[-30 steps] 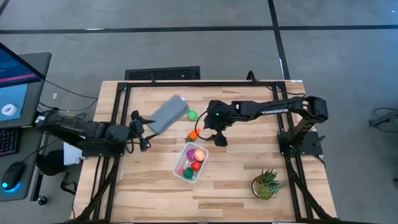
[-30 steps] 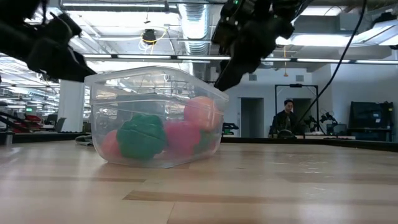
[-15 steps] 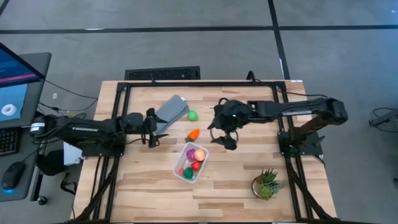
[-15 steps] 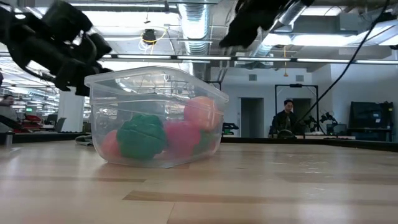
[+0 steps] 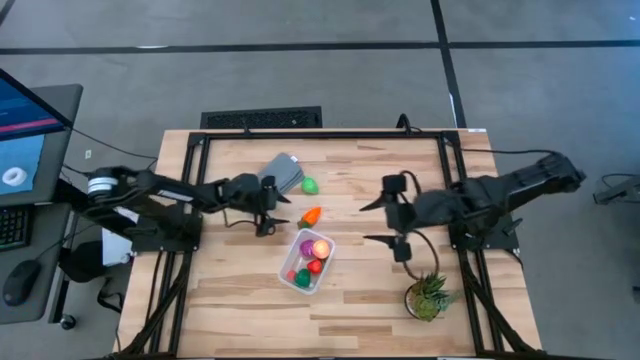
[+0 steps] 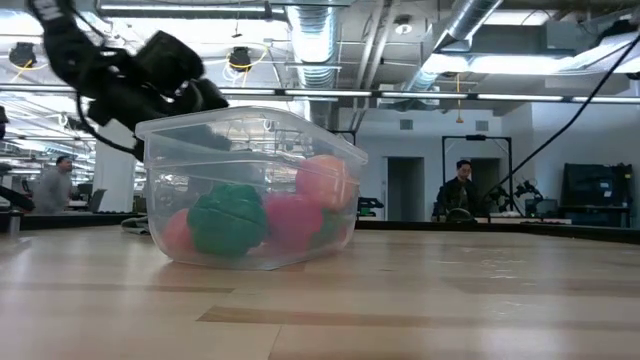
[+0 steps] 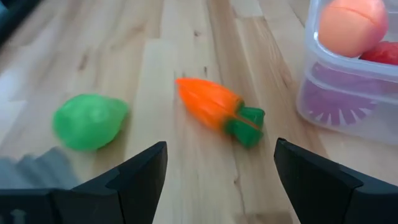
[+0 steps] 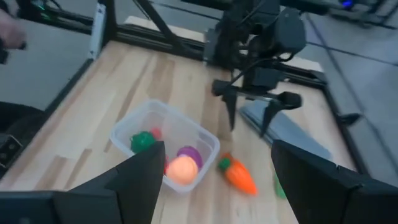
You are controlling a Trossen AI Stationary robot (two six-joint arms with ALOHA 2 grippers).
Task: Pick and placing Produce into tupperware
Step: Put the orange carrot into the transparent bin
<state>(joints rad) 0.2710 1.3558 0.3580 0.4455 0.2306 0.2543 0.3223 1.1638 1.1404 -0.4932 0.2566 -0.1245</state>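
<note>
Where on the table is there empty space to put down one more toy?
The near edge of the table, left of the potted plant, is bare. So is the far right corner behind the right tool. It is crowded between the grey cloth, carrot, tupperware and left tool.

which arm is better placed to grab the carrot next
Left, likely. Its open tool hangs beside the carrot, which lies between its fingers in the left wrist view. The right tool, also open, sits farther off toward the potted plant.
</note>
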